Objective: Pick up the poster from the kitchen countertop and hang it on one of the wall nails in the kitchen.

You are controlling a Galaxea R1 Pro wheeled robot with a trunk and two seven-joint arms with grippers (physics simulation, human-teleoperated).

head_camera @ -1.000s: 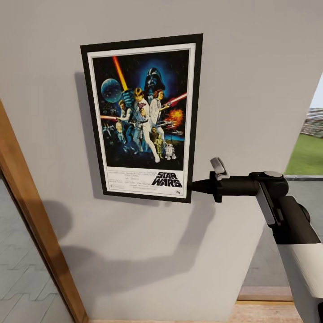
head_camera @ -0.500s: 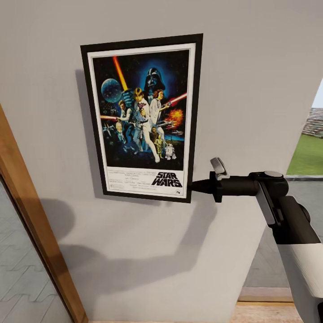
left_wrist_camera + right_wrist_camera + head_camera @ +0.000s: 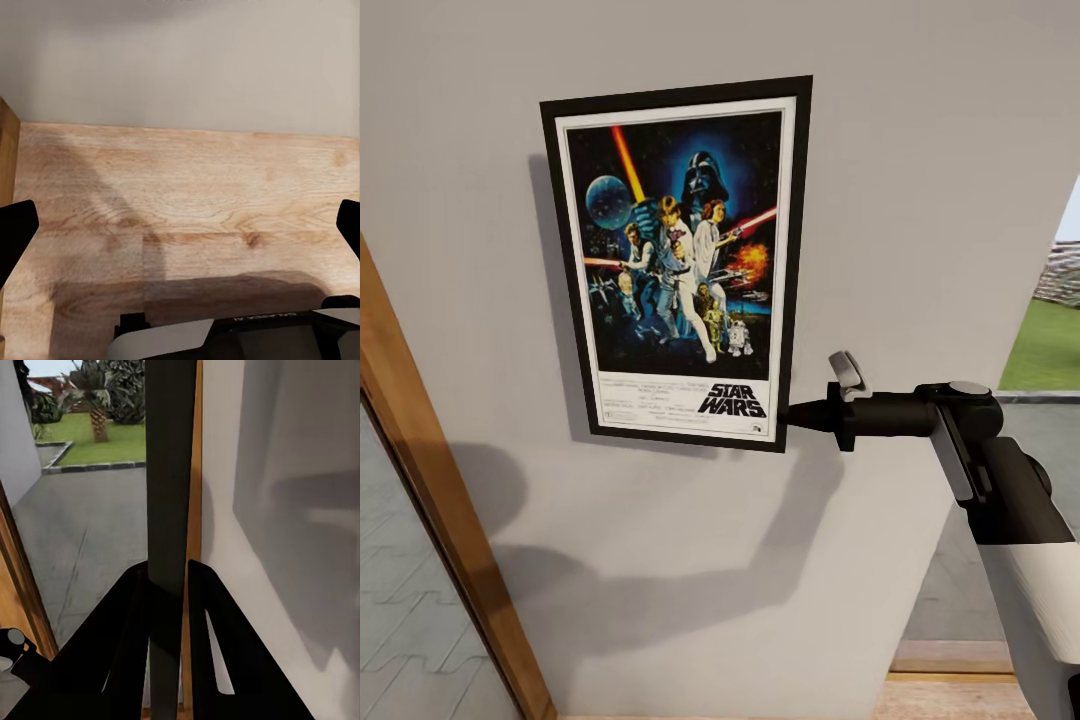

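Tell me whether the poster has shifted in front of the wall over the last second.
No. The poster sits at the same spot in front of the grey wall, its frame edges unchanged, with the right gripper shut on its lower right edge.

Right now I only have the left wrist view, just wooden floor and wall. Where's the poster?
Observer: The poster is in front of the grey wall, upright.
Operator: Is anything holding it?
Observer: Yes, the right tool grips its lower right edge; in the right wrist view both fingers close on the black frame.
Operator: What's beside it?
Observer: A wooden door frame on the side of the left arm, and an opening onto grass on the other side.
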